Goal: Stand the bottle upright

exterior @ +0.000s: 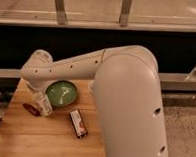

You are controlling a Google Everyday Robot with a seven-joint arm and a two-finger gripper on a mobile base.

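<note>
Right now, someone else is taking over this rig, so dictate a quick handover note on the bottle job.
Gripper: down at the table's left side, right at the bottle's top, under the white arm.
Bottle: on the wooden table, left of the green bowl, standing close to upright, slightly tilted.
Nearby: dark red oblong object left of it, black-and-red box to its right.
Done: bottle nearly raised.
Left: confirm it stands alone, release, withdraw the arm.

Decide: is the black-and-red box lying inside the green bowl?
No. The box lies flat on the table, apart from the bowl; the hand is at the bottle.
</note>
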